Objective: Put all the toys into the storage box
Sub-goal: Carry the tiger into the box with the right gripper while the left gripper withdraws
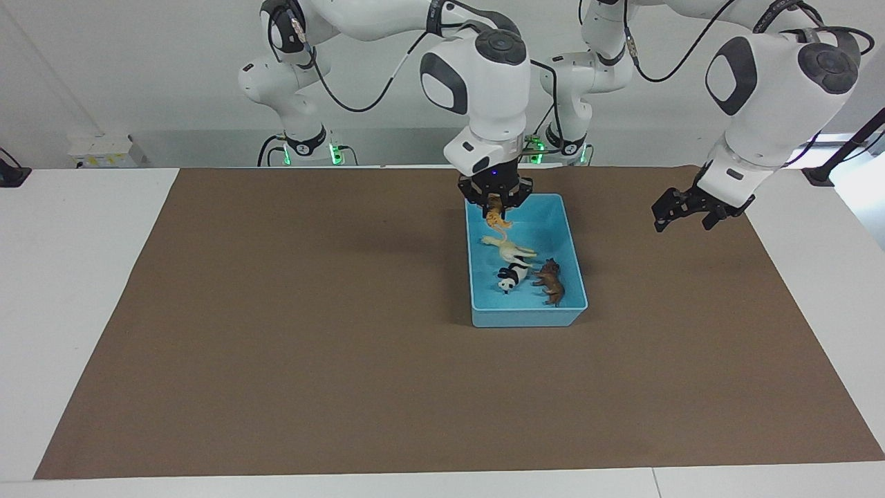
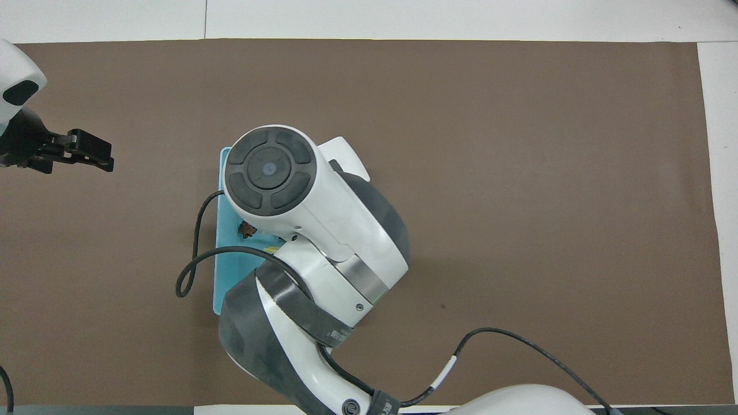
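The light blue storage box [image 1: 527, 316] stands on the brown mat. A cream-white horse [image 1: 508, 247], a black-and-white panda [image 1: 511, 278] and a brown lion [image 1: 551, 281] lie inside it. My right gripper [image 1: 495, 206] hangs over the box, shut on the orange tiger [image 1: 495, 219], which dangles above the horse. My left gripper [image 1: 683, 220] waits open and holds nothing, raised over the mat toward the left arm's end. In the overhead view the right arm covers most of the box [image 2: 221, 276]; a bit of the lion [image 2: 248, 229] shows, and the left gripper [image 2: 105, 158] is beside the box.
The brown mat [image 1: 276, 346] covers most of the white table [image 1: 76, 277]. A black cable [image 2: 193, 271] from the right arm loops over the box's edge in the overhead view. The robots' bases stand at the table's edge.
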Controlling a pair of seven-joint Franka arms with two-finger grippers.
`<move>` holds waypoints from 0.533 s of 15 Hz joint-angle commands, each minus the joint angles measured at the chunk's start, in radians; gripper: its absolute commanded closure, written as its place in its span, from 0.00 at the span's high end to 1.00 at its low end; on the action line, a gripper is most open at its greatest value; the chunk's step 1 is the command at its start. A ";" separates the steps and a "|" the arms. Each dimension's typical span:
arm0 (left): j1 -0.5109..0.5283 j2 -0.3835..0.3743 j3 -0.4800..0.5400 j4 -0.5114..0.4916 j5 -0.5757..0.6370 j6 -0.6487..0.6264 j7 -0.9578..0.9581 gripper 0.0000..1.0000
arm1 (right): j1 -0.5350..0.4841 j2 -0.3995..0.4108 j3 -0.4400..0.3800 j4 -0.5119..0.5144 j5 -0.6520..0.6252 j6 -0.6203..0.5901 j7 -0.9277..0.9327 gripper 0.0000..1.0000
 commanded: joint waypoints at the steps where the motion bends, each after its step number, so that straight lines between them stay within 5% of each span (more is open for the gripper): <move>1: -0.010 0.012 -0.003 0.043 0.007 -0.047 0.040 1.00 | 0.033 0.097 -0.029 0.064 -0.003 0.048 0.007 0.00; 6: -0.031 -0.112 0.007 -0.105 0.003 -0.030 0.043 1.00 | 0.071 0.131 -0.023 0.019 -0.015 0.175 0.025 0.00; 7: -0.036 -0.114 0.008 -0.105 0.003 -0.033 0.043 1.00 | 0.073 0.128 -0.023 0.013 -0.006 0.173 0.033 0.67; 8: -0.036 -0.131 0.008 -0.124 0.003 -0.039 0.047 1.00 | 0.079 0.126 -0.023 0.015 -0.005 0.159 0.056 1.00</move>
